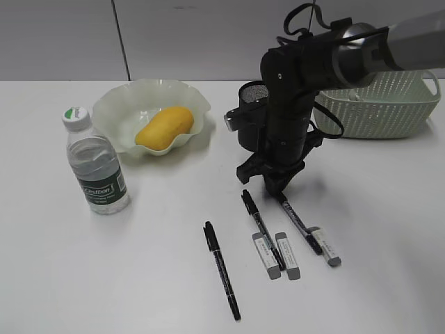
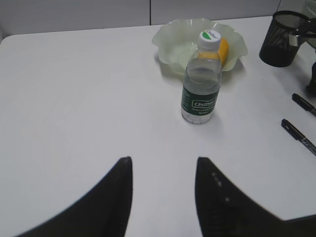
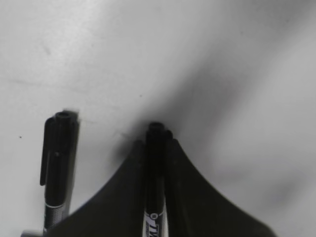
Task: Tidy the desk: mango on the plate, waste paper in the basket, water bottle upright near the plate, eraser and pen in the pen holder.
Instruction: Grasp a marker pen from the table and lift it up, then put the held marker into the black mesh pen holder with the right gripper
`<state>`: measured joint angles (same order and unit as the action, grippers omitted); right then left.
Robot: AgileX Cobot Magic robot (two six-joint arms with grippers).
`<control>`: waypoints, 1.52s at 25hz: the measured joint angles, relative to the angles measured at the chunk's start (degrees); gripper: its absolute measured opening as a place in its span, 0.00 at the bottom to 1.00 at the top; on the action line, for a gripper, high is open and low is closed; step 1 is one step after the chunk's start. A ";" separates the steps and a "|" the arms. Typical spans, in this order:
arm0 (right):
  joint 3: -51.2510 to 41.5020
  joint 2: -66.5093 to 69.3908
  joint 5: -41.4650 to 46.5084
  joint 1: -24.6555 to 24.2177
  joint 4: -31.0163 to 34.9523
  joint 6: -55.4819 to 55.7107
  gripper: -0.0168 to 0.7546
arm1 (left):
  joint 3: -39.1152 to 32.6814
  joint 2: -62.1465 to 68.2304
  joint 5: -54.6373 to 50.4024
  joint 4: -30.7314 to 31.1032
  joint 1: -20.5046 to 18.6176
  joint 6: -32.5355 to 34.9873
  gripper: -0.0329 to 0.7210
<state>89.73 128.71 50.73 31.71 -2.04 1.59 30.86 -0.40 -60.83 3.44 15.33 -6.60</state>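
Right wrist view: my right claw (image 3: 155, 148) is closed on a pen (image 3: 155, 173), one finger on each side of the barrel, the capped tip pointing away from the wrist. A second pen (image 3: 59, 163) lies just to the left, roughly parallel and apart from it.

Exterior view: the right claw (image 1: 281, 189) points down at the desk (image 1: 104, 278), gripping the far end of the rightmost pen (image 1: 297, 221). That pen's long axis runs from the claw toward the near right, and its near end lies beside an eraser (image 1: 324, 246). Whether the pen is already clear of the surface I cannot tell. The pen holder (image 1: 249, 104) stands just behind the right arm, on the far side, so I judge the coming move to be a lift and a short carry away from the camera, with the pen tipped upright over the mesh cup. The right arm is plainly the nearer one.

Left wrist view: my left claw (image 2: 163, 173) is part open and empty above bare desk. The water bottle (image 2: 201, 79) stands upright beyond it, near the plate (image 2: 170, 39), which holds the mango (image 2: 223, 49). The basket (image 1: 389, 111) sits at the far right.
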 joint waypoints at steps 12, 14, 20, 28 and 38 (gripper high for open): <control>-13.50 -24.52 -31.20 -0.20 1.47 -0.74 0.13 | 0.00 0.00 0.00 0.00 0.00 0.13 0.45; -20.37 -30.47 -50.15 -1.25 -2.19 -0.78 0.13 | 0.00 0.00 0.00 0.00 0.00 0.13 0.43; -26.77 -24.24 -91.15 -8.01 1.16 -1.13 0.12 | 0.00 0.00 0.00 0.00 0.00 0.18 0.42; -26.41 -10.47 -94.47 -8.68 4.40 0.76 0.15 | 0.00 0.00 0.00 0.00 0.00 0.18 0.38; -26.22 -27.87 -60.70 -8.68 3.10 1.01 0.73 | 0.00 0.00 0.00 0.00 0.00 0.18 0.38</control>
<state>63.51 100.84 -9.97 23.03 1.06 2.60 30.86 -0.40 -60.83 3.44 15.33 -6.42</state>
